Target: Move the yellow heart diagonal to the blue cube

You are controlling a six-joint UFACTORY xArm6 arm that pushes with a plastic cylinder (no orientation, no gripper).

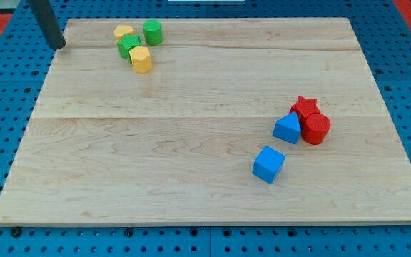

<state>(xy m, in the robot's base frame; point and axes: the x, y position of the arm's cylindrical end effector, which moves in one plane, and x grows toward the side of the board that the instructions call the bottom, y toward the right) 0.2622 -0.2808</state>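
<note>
The yellow heart [123, 31] lies near the view's top, left of centre, in a tight cluster of blocks. The blue cube [268, 164] lies alone at the lower right of the wooden board [177, 157], far from the heart. My tip [60, 46] rests at the board's top left corner, well to the left of the yellow heart, and touches no block.
A green star [128, 46], a green cylinder [153, 32] and a yellow hexagon [140, 59] crowd the heart. A blue triangle [287, 128], a red star [305, 107] and a red cylinder [315, 129] sit together just above and right of the blue cube. Blue pegboard surrounds the board.
</note>
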